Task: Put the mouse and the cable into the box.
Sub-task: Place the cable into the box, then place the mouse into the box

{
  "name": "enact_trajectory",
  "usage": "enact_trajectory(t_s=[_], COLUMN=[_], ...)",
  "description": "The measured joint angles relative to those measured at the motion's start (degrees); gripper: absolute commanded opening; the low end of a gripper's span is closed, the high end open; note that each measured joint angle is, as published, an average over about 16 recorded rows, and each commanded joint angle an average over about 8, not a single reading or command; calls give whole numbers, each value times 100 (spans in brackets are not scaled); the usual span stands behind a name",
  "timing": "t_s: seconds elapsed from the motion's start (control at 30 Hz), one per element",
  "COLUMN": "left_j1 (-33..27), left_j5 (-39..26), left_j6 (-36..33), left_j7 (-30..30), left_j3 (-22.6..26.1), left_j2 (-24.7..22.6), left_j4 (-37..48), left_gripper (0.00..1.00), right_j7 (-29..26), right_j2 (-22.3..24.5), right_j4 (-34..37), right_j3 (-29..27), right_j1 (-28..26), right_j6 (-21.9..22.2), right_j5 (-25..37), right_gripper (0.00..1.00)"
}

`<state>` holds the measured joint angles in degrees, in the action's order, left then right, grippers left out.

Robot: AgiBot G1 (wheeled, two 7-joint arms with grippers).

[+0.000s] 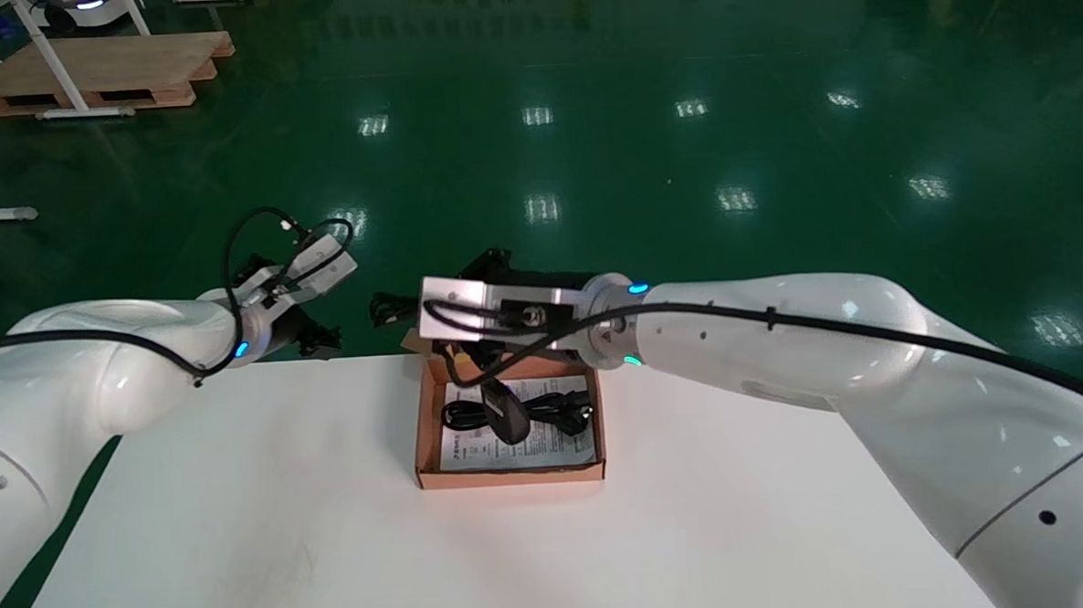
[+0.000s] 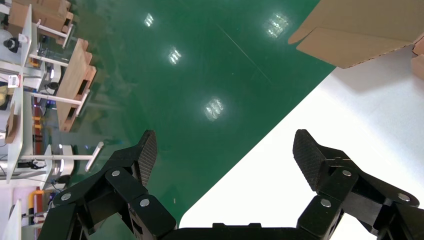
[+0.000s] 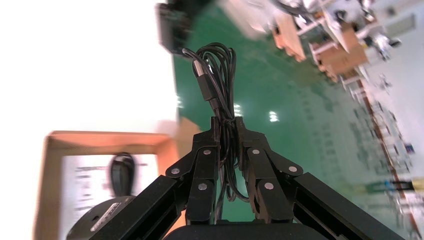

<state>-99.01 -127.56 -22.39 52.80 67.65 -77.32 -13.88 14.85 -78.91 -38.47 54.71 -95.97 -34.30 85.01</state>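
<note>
R pincer point(image 3: 227, 132) clamped on coiled black cable point(image 3: 215, 75), bundle sticking out past the fingertips, held up over far edge of worktop point(image 1: 332, 532), just behind box point(image 1: 428, 437). Mouse point(image 1: 507, 417) hanging by this cable over box, above printed sheet point(image 1: 475, 448) w/ another black cord point(image 1: 560, 405) on it. L pincer point(image 2: 225, 150) has fingers wide apart, parked at worktop's far L corner, well apart from box.

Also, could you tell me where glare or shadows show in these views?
Head view: bright glare patches dot the floor. Left wrist view: the box flap throws a faint shadow on the table. Right wrist view: the table is washed out; the cable in the right gripper reads dark.
</note>
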Motion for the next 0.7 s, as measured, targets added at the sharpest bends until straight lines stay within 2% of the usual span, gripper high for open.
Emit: enact_trajectory(t_s=[0.23,0.63,0.67,0.7], left_j1=[2,3,2,2], left_j5=[-87,-178,-183,-187], left_j6=[-17,-34,-35,-36], left_j7=[174,378,388,397], left_j3=[80,186,191,197], left_j2=[7,17,17,17], left_j4=[-55,-116,-119,-121], left_gripper=[100,100,100,100], right_j7=[-26,-216,-238,-258], right_j2=[9,12,12,13], right_j4=[-269,29,59,86], right_j3=[986,2141,2201,2254], right_j1=[16,-41,-42,-42], right_j6=[190,504,535,566], right_j5=[-411,-591,-587,-582], right_gripper=[0,1,9,21])
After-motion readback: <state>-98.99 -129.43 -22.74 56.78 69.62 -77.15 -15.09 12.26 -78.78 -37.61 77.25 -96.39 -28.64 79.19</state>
